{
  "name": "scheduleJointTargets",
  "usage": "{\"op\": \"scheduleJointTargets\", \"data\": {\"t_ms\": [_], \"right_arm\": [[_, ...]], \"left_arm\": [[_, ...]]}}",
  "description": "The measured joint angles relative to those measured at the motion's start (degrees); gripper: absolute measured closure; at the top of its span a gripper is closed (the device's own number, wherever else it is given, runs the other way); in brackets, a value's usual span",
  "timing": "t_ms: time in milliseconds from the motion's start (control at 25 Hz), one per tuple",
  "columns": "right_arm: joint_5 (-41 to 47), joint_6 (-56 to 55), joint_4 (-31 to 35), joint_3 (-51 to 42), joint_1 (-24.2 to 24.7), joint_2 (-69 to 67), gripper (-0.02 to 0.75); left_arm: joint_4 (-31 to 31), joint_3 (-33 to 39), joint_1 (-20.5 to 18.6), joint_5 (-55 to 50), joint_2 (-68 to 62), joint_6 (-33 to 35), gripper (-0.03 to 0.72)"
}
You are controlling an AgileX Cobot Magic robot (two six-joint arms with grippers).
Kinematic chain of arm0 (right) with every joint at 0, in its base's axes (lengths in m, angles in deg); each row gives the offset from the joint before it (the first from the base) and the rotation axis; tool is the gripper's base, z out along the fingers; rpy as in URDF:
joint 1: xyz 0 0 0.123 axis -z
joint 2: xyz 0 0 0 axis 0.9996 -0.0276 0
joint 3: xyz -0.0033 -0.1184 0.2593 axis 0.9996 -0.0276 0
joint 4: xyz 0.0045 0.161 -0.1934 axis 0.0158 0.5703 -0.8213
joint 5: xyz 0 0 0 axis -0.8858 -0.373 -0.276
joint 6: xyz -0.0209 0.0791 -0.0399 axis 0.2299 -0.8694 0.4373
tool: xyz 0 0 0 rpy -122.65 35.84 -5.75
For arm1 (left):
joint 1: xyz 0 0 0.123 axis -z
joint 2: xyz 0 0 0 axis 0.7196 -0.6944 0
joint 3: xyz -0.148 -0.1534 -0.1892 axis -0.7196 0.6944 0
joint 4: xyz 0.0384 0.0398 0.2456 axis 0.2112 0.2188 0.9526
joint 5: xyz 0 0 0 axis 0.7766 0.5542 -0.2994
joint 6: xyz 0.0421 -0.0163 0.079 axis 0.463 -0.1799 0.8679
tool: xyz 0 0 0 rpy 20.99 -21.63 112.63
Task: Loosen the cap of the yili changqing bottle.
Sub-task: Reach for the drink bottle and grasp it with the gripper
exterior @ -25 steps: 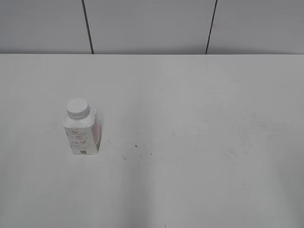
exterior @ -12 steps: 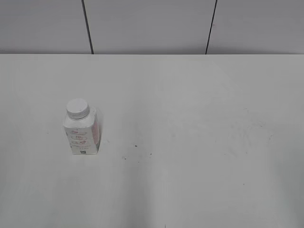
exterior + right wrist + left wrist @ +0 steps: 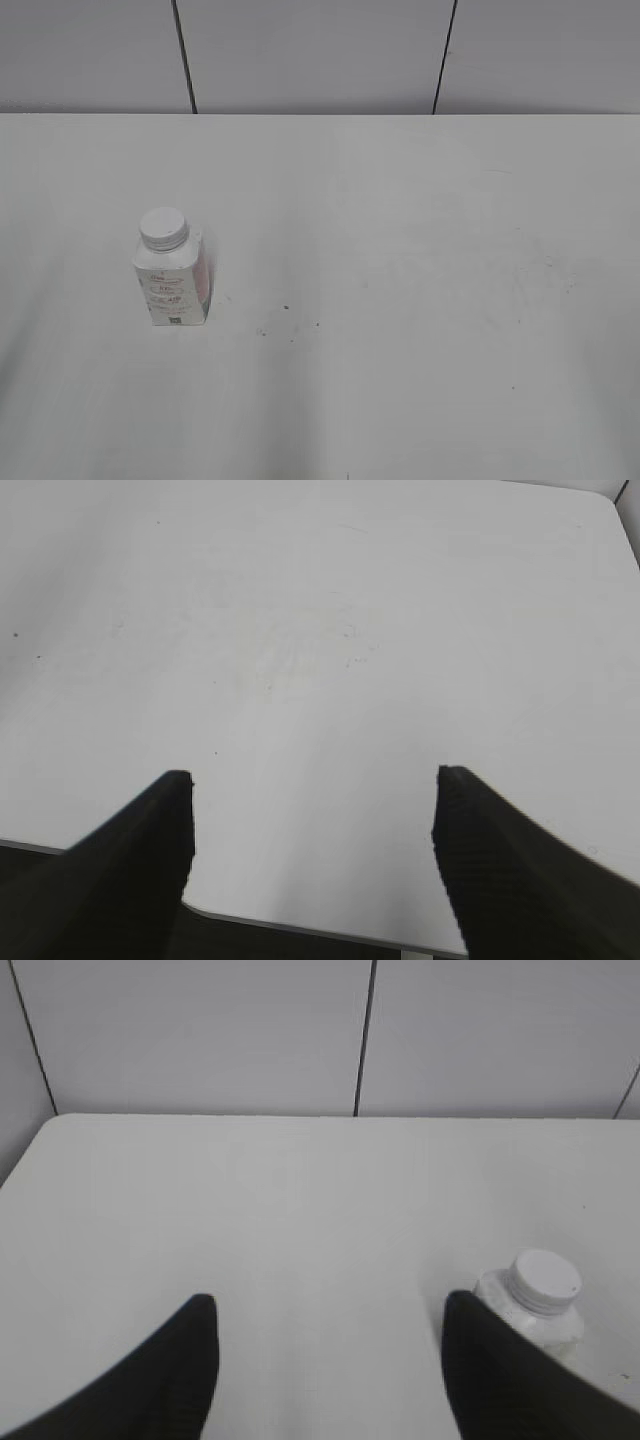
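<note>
**Bottle stands capped at left; both grippers spread wide and empty**

We see the bottle (image 3: pixel 172 282) upright on the left side of the white table (image 3: pixel 420 300), a little nearer than the middle. Its white cap (image 3: pixel 163 228) sits on the neck, flat top up, ribbed edge showing. Pink-red print marks the label on the face toward us. A few small dark specks lie on the table just right of the bottle.

In the exterior view we see neither arm.

In the left wrist view, our left gripper (image 3: pixel 328 1310) hangs above the table with its 2 dark fingers (image 3: pixel 185 1365) spread wide and nothing between them. The bottle shows at the lower right of that view, just beyond and right of the right-hand finger, partly hidden by it; we cannot tell whether they touch.

In the right wrist view, our right gripper (image 3: pixel 312 780) is likewise wide apart and empty, its 2 fingers (image 3: pixel 150 850) over the near edge of the table. Only bare, faintly scuffed tabletop lies beyond it.

A grey panelled wall (image 3: pixel 320 50) stands behind the far edge.
</note>
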Motion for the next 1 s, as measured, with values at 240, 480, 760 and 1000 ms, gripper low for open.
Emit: {"op": "scheduleJointTargets", "data": {"t_ms": [240, 480, 760, 1000], "right_arm": [[0.00, 0.00, 0.00, 0.00, 0.00, 0.00, 0.152], [0.00, 0.00, 0.00, 0.00, 0.00, 0.00, 0.152], [0.00, 0.00, 0.00, 0.00, 0.00, 0.00, 0.152], [0.00, 0.00, 0.00, 0.00, 0.00, 0.00, 0.152]], "left_arm": [[1.34, 1.81, 0.45, 7.66, -6.21, 0.00, 0.249], [0.82, 2.22, 0.65, 13.81, -12.95, 0.00, 0.249], [2.37, 3.62, 4.80, 27.22, -26.80, 0.00, 0.249], [8.45, 3.88, 6.30, 30.87, -36.23, 0.00, 0.249]]}}
